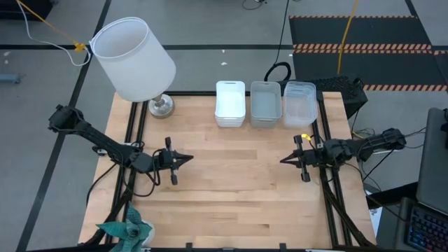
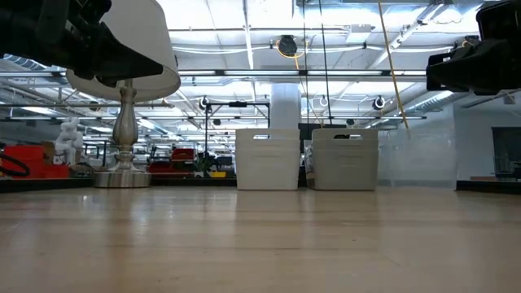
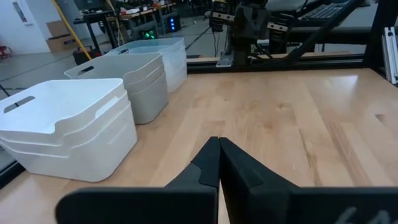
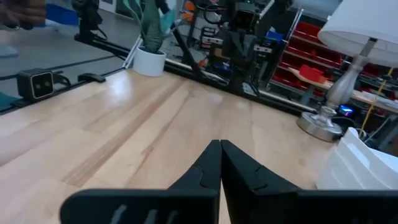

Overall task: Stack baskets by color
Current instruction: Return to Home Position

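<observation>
Three stacks of baskets stand side by side on their bottoms at the table's far edge: a white stack point(image 1: 230, 103), a grey stack point(image 1: 266, 103) and a clear stack point(image 1: 299, 103). The left wrist view shows the white stack point(image 3: 68, 127), the grey stack point(image 3: 127, 81) and the clear stack point(image 3: 158, 53). My left gripper point(image 1: 189, 159) hangs shut over the table's left part, above the wood, touching nothing. My right gripper point(image 1: 283, 160) hangs shut over the right part, also touching nothing. Both point toward the table's middle.
A lamp with a big white shade point(image 1: 133, 59) and a metal foot point(image 1: 161, 106) stands at the far left corner. A potted plant point(image 1: 126, 231) is at the near left corner. Bare wood point(image 1: 238, 182) lies between the two grippers.
</observation>
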{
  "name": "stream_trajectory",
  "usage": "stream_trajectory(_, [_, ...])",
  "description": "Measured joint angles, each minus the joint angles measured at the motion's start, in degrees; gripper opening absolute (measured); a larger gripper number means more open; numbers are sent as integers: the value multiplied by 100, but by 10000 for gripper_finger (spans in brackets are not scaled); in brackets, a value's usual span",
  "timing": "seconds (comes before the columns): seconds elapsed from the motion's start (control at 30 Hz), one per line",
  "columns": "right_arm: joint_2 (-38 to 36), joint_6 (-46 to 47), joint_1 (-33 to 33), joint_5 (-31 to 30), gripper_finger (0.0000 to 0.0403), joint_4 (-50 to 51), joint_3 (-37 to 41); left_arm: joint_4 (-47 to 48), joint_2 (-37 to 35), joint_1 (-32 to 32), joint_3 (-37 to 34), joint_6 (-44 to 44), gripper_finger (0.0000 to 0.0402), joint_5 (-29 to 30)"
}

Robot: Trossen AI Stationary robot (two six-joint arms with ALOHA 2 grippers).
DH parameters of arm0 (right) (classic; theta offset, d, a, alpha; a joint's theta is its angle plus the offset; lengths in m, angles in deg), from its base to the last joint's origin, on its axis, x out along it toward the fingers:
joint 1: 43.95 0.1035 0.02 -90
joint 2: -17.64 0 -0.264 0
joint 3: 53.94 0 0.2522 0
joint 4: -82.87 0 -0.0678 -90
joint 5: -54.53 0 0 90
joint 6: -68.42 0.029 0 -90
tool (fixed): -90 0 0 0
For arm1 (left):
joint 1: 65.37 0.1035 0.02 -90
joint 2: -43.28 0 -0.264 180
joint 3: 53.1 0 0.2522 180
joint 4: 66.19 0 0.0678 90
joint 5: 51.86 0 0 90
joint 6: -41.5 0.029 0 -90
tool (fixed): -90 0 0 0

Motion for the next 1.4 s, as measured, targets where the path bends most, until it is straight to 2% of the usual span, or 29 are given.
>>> stream_trajectory(0.2, [-180, -190, -241, 313, 0, 43, 0, -13, 0, 0, 0, -4, 15, 0])
stream_trajectory(0.37, [-255, -273, -530, 356, 0, 65, 0, -40, 0, 0, 2, -2, 3, 0])
stream_trajectory(0.47, [-273, -267, -712, 598, 0, 115, 0, -99, 0, 0, 4, 20, 9, 0])
stream_trajectory(0.77, [-276, -177, -1113, 730, 0, 78, 207, -34, -33, -5, 7, 251, 5, -17])
stream_trajectory(0.9, [-276, -168, -1146, 732, 0, 84, 230, 131, -332, 74, -21, 396, 13, -369])
stream_trajectory(1.03, [-274, -190, -1145, 728, 0, 92, 236, 114, -882, 225, -343, 460, 4, -881])
stream_trajectory(1.4, [-274, -205, -1145, 726, 0, 104, 247, 227, -2252, 393, -1186, 367, 6, -1362])
